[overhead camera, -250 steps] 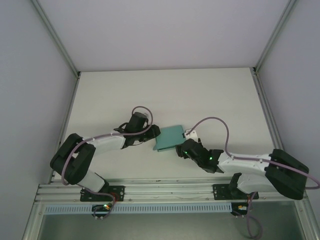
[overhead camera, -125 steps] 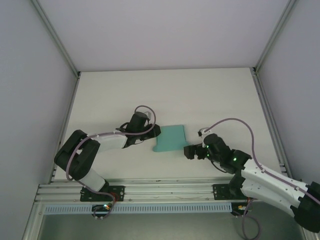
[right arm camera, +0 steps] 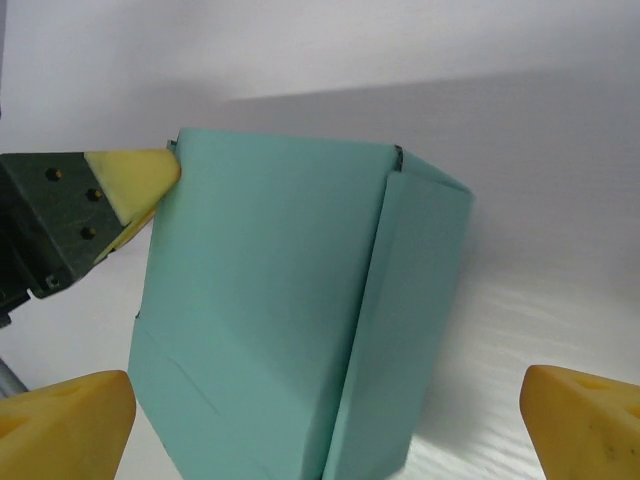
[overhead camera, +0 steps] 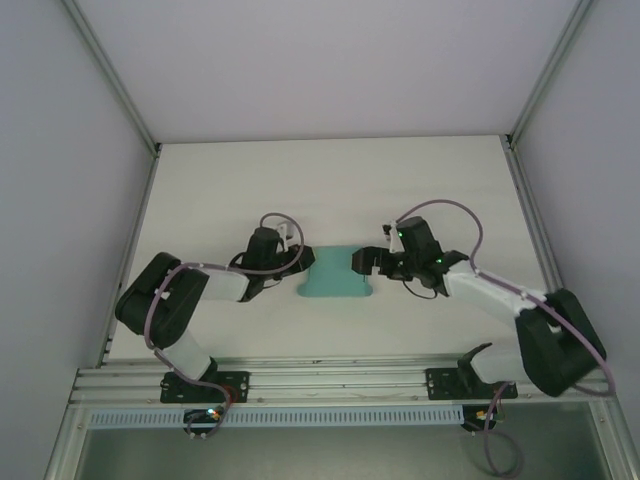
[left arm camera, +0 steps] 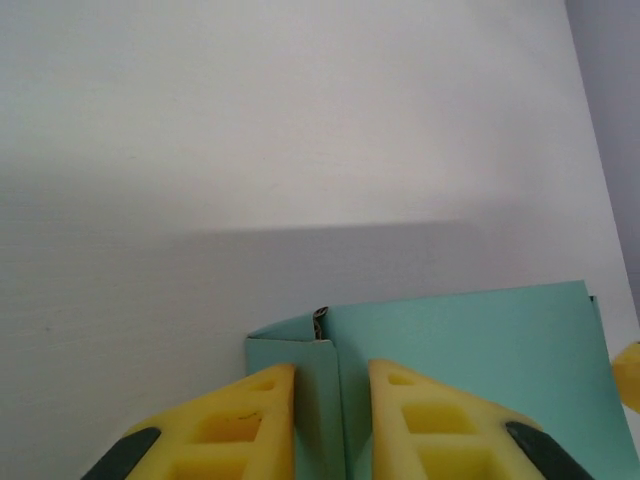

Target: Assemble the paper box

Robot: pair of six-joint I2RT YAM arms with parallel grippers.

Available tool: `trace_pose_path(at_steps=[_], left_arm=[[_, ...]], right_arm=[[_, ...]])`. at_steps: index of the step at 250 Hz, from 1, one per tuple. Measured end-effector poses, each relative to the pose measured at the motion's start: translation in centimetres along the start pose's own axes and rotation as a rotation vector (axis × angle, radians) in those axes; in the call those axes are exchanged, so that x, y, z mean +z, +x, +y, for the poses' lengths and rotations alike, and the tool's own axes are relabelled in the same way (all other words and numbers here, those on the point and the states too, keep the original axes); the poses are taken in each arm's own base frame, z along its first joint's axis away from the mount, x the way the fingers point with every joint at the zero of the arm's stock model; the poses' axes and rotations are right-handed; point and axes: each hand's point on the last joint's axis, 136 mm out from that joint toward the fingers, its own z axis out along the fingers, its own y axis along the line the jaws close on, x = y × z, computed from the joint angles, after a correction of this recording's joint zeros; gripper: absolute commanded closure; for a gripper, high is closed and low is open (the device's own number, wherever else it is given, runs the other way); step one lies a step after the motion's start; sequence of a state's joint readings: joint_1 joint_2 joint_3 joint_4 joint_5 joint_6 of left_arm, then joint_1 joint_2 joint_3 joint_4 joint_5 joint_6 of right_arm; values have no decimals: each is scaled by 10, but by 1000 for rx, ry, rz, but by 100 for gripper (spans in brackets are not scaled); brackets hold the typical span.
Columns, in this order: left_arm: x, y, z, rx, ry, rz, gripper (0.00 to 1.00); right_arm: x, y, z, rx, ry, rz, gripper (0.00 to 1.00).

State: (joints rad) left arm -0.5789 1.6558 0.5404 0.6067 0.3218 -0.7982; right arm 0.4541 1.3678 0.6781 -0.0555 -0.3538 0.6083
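**Two grippers flank teal box near mid-table**

From my remote seat, the overhead camera shows the paper box (overhead camera: 335, 280), a piece of teal-green card. It lies on the pale table (overhead camera: 420, 180), a little nearer the arms than the table's middle, between the two grippers. The left gripper (overhead camera: 305, 268) meets the box's left edge, and the right gripper (overhead camera: 366, 262) sits at its far right corner. Both arms bend low and reach inward from their bases by the aluminium rail (overhead camera: 330, 385).

On the left wrist camera I see the yellow fingers (left arm camera: 250, 420) standing close together. They sit one on each side of a folded corner of the box, where a narrow side panel meets the broad face. Teal card fills the slot between them, but I cannot tell from this angle whether they are actually pinching it.

On the right wrist camera the box appears partly opened into a sleeve. Its broad face is toward the lens, and a narrower side panel angles off at the right. The right pincer is released, its yellow fingertips (right arm camera: 60, 420) spread wide at the bottom corners with the box ahead between them. The tip of a left finger (right arm camera: 130, 175) rests against the box's upper left corner.
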Motion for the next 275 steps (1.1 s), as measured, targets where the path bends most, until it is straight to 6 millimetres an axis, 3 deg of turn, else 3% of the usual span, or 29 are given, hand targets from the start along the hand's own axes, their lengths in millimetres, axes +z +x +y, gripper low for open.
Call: trace_pose_path(at_steps=[71,90,110,172,188,207,218,227,275], left_arm=[[-6,-4,8,-24,46,-52,82],[-6,-4,8,-29,62,-63,82],[-5,-5,8,-30,78,-74,80],[-8,-13,13,-46,67,-107,71],[-9,-14,13,-44,59,-104,63],[-10,-13,15,-38,28,-90,41],[-11,-12,18,-36,-3,-76,24],[-13,-13,15,-20,-11,-66,1],[-36,-31,-36,215,-59,-91,0]], right_arm=[[42,15,-1,63,-78,137,10],[49,19,2,84,-112,159,16],[54,18,6,102,-148,165,31],[59,2,17,141,-260,116,52],[57,-1,18,151,-283,101,55],[54,-2,20,159,-293,96,55],[51,-3,23,155,-298,90,55],[47,-5,26,150,-302,84,55],[16,-18,34,163,-288,51,56]])
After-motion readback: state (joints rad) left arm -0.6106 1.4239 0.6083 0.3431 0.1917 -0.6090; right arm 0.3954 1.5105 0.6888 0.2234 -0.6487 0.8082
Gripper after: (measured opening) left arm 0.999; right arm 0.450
